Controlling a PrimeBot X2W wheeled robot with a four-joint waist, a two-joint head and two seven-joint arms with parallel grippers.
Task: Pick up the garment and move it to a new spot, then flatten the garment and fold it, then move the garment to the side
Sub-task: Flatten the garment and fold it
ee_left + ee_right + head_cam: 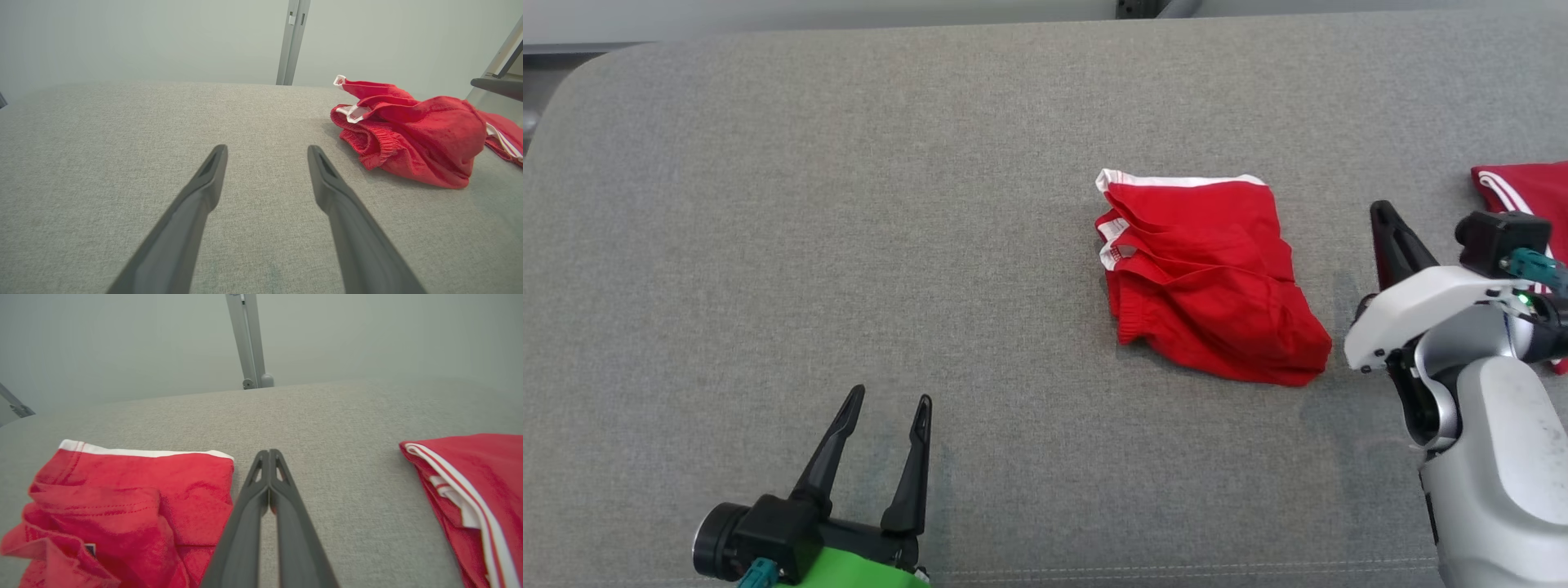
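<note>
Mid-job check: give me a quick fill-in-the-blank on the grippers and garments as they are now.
1. The left gripper is ____, holding nothing.
2. The right gripper is ____, empty, beside the folded garment.
3. A striped garment lies to the folded one's ____, by the robot's sides.
Missing: open; shut; right.

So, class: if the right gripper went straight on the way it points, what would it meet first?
Likely only the bare surface: the right gripper points between the garment and the striped garment; its tilt is unclear.
</note>
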